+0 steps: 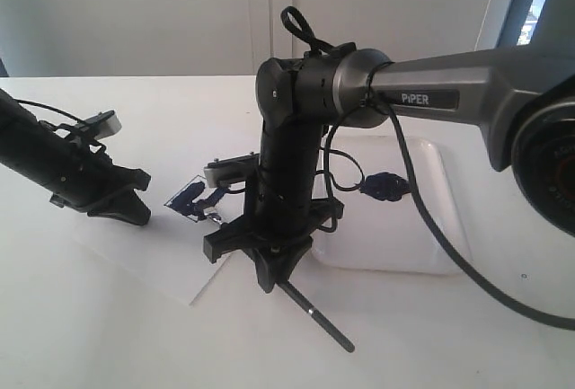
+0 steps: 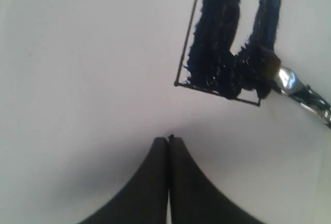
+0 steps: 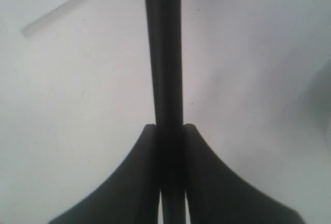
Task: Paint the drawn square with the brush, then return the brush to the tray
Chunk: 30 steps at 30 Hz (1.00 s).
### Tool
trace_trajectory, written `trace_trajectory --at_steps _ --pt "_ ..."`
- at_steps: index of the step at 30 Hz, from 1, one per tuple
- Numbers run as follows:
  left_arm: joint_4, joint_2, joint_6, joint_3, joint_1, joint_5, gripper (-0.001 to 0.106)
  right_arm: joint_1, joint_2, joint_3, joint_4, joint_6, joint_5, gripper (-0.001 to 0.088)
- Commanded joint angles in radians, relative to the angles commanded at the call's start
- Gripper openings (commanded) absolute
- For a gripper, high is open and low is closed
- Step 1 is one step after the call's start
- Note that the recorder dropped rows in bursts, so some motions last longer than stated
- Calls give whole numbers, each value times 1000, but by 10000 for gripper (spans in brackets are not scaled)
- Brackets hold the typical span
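The drawn square [image 2: 227, 43] is a thin black outline on white paper, partly smeared with dark blue paint; in the exterior view the drawn square [image 1: 189, 198] lies between the two arms. The brush [image 2: 287, 81] rests its bristles on the square's corner, silver ferrule showing. Its black handle [image 1: 319, 317] sticks out toward the table's front. My right gripper [image 3: 169, 128] is shut on the brush handle [image 3: 164, 53] and stands over the bare table beside the paper [image 1: 271, 274]. My left gripper [image 2: 169, 140] is shut and empty, its tips on the paper just beside the square [image 1: 139, 214]. The tray [image 1: 440, 227] sits behind the right arm.
The white paper sheet [image 1: 153, 263] lies on the white table, its edge [image 3: 62, 9] showing in the right wrist view. A dark blue paint blob [image 1: 382, 185] sits in the tray. The right arm's cable [image 1: 449, 245] loops over the tray.
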Motion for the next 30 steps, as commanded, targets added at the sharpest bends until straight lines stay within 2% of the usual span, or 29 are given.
trace_trajectory --at_steps 8,11,15,20,23,30 --pt "-18 -21 0 2 -5 87 0 0 0 0 0 0 0 0" --pt "-23 -21 0 4 -32 96 0 0 0 0 0 0 0 0" --pt "-23 -9 -9 7 -88 24 0 0 0 0 11 0 0 0" --pt "-17 5 -45 7 -117 -27 0 0 -4 0 14 -3 0 0" --pt "25 5 -91 7 -117 -43 0 0 -3 0 14 -3 0 0" --pt "258 5 -273 7 -117 -96 0 0 -6 0 8 -3 0 0"
